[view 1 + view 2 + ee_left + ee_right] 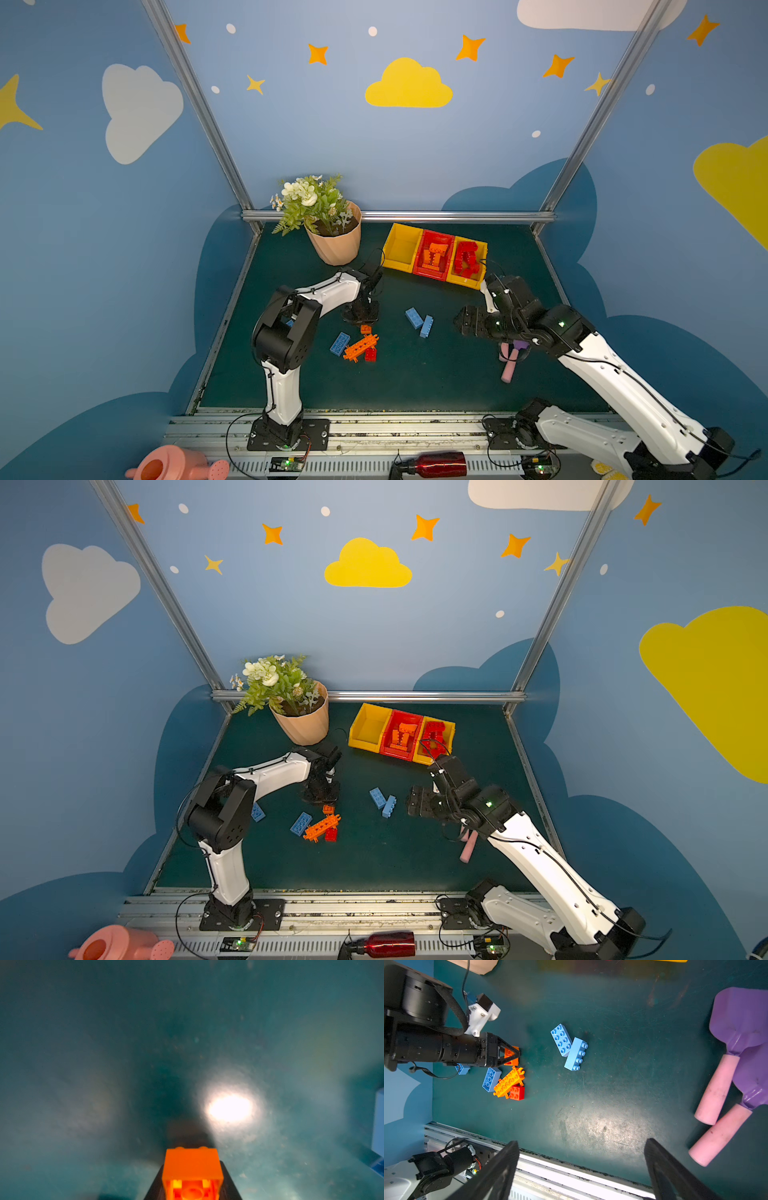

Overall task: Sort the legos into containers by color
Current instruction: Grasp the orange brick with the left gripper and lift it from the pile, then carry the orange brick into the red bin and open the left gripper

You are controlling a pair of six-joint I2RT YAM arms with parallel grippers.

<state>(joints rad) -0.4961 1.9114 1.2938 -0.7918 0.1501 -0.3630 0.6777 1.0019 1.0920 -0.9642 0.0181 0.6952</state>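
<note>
left gripper [517,1054] fingers pinch small orange brick [192,1164], low at mat [415,382], centre-left in both top views; lifted or not, cannot tell. right gripper [580,1142] fingers spread wide, empty.

loose nearby: long orange piece [360,345], red brick [370,354], blue brick [340,343]. blue pair [419,322] mid-frame. fourth blue [257,812] under left arm.

bins, upper centre: red bin [430,274] holds orange, right yellow bin [463,283] holds red, left yellow bin [401,249] bare.

judgement: well past half; all blue unsorted.

no readable writing or brand.
</note>
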